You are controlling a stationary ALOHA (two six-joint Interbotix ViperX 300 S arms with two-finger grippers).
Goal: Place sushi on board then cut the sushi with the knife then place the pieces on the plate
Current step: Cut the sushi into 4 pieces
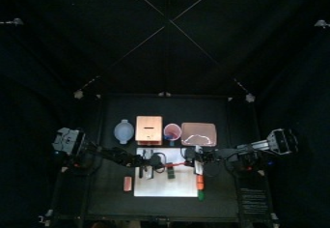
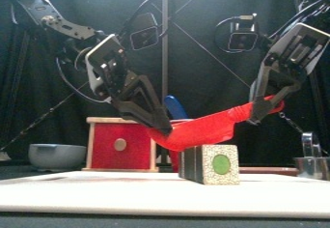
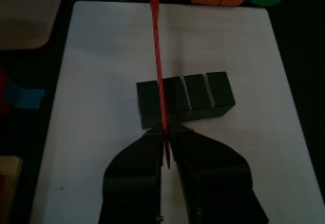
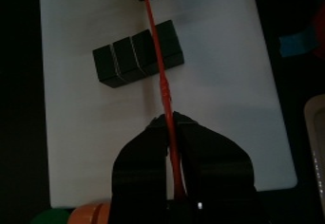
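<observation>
A dark green sushi roll [image 2: 213,164] of several joined blocks lies on the white cutting board [image 2: 129,188]. A red toy knife [image 2: 213,126] stretches across it, held at both ends. My left gripper [image 2: 154,126] is shut on one end, my right gripper [image 2: 264,111] on the other. In the left wrist view the blade [image 3: 155,47] runs edge-on from my left gripper [image 3: 166,133] over the roll [image 3: 191,100] near one end block. The right wrist view shows my right gripper [image 4: 166,121], the blade [image 4: 159,52] and the roll [image 4: 127,62]. I cannot tell whether blade and roll touch.
Behind the board stand a blue-grey bowl [image 1: 123,130], the wooden box [image 1: 147,128], a red cup [image 1: 172,130] and the pink tray [image 1: 199,133]. Orange toy food lies by the board's left edge [image 1: 127,183] and right edge [image 1: 200,184]. A metal cutter [image 2: 310,164] stands at the right.
</observation>
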